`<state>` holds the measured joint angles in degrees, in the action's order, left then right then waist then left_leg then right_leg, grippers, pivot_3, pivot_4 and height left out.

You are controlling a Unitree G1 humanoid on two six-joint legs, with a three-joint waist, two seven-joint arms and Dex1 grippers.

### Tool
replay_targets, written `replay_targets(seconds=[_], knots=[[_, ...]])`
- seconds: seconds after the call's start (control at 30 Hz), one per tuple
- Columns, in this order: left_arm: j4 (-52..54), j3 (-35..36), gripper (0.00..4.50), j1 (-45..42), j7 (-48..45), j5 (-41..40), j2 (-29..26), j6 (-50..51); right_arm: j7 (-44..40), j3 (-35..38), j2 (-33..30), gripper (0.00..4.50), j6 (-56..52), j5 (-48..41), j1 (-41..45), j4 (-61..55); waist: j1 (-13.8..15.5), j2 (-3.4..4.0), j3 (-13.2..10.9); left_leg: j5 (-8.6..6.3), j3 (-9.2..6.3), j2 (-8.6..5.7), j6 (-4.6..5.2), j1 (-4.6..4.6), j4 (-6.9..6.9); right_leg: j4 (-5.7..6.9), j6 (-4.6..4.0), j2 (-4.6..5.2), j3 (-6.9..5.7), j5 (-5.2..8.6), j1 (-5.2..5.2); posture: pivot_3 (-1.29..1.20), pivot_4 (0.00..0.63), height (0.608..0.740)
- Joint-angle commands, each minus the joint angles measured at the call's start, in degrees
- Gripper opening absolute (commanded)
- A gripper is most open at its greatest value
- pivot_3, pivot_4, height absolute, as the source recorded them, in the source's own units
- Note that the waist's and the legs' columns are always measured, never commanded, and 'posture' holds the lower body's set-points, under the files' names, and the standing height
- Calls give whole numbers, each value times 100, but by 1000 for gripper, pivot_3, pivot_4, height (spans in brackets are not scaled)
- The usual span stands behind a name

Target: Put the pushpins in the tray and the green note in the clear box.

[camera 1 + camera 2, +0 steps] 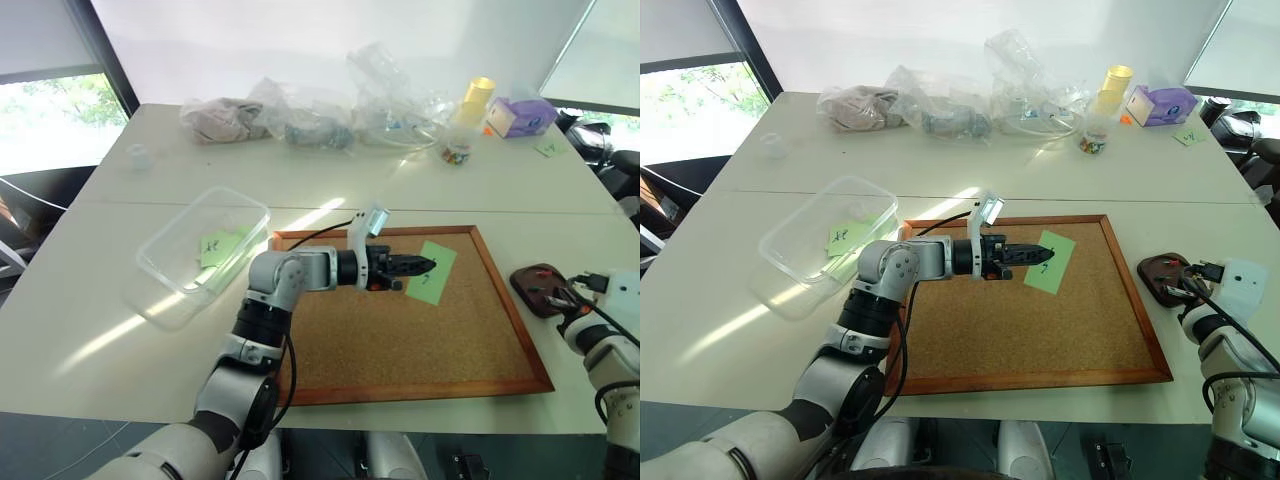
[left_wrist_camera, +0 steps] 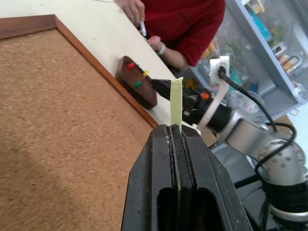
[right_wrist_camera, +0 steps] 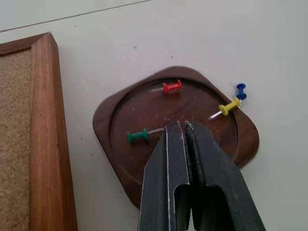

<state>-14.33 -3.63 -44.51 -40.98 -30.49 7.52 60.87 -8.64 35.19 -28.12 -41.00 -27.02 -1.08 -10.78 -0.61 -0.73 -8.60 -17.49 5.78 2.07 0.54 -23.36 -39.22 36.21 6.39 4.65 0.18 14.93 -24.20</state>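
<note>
My left gripper is shut on the green note, holding it level above the cork board; in the left wrist view the note stands edge-on between the pads. The clear box sits left of the board with another green note inside. The dark brown tray lies right of the board. My right gripper is shut and empty just over it. Red and green pushpins lie in the tray. A yellow one rests at its rim, and a blue one on the table just outside.
The wood-framed cork board fills the table's near middle. Clear plastic bags, a small jar of pins, a yellow cup and a purple box line the far edge. A person in red sits beyond the tray.
</note>
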Motion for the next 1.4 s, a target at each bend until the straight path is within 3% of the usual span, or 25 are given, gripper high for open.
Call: replay_targets(seconds=[0.03, 0.17, 0.2, 0.3, 0.8, 0.97, 1.03, 1.17, 1.3, 1.4], knots=[[260, -71, 0, 32, -24, -121, -22, -71, -93, -4, -105, 588, 175, 78, 109, 57, 0, 0, 0, 0, 0, 0, 0, 0, 0, 0, 0, 0, 0, 0, 0, 0, 150, 740], [327, -67, 0, 83, 10, -162, -39, -37, -109, 2, -82, 2370, 207, 106, 127, 64, 10, 1, 1, 0, 0, 0, 0, -1, 0, 0, 0, 0, 0, 0, 0, 0, 150, 740], [346, -65, 0, 97, 18, -172, -39, -25, -107, 4, -71, 3033, 216, 111, 125, 52, 11, 1, 1, 0, 0, 0, 0, -1, 0, 0, 0, 1, 0, 0, 1, 0, 150, 740], [391, -67, 0, 126, 25, -200, -42, 2, -90, 8, -56, 4466, 276, 135, 105, 5, 5, 1, 1, 0, 0, 0, -1, -1, -1, 0, 0, 1, 0, 0, 1, 0, 150, 740], [392, -84, 0, 47, 62, -202, -127, -154, -28, 212, -19, 4466, 615, 32, 62, -334, 5, 2, 1, 1, -1, 0, -2, 0, 0, 0, 0, 0, 0, 0, 1, 0, 150, 740], [552, -92, 0, -436, 43, 92, -584, -797, -405, -54, -391, 4466, 613, 131, -129, -928, 5, 8, -2, 1, -1, 0, -2, -1, 0, 0, 0, 0, 0, 0, 1, 0, 150, 740], [546, 62, 0, -793, 18, 174, -1021, -948, -794, -240, -528, 4466, 253, -457, -94, -1602, -12, 8, -2, 1, -1, -1, -2, 0, 0, 0, 0, 0, 0, 0, 1, 0, 150, 740], [401, -15, 0, -1437, -167, 699, -2435, -1143, -1320, -574, -776, 4466, -474, -1707, 76, -2623, -47, 11, -3, 1, -87, -27, -3, 7, 3, 3, -1, -37, 15, -2, 0, 0, 150, 740], [122, -364, 0, -1722, -1035, 1308, -4585, -1133, -1564, -1316, -1066, 4466, -886, -2212, 292, -3183, -46, 14, -6, 2, -137, -24, -5, 12, 10, 7, -5, -87, 53, -2, -7, 0, 150, 740], [64, -500, 0, -1585, -1457, 1300, -5273, -843, -1592, -1759, -1051, 4466, -951, -2361, 409, -3348, 38, 9, -9, 2, -152, -22, -6, 8, 11, 8, -8, -101, 63, -2, -13, 0, 150, 740]])
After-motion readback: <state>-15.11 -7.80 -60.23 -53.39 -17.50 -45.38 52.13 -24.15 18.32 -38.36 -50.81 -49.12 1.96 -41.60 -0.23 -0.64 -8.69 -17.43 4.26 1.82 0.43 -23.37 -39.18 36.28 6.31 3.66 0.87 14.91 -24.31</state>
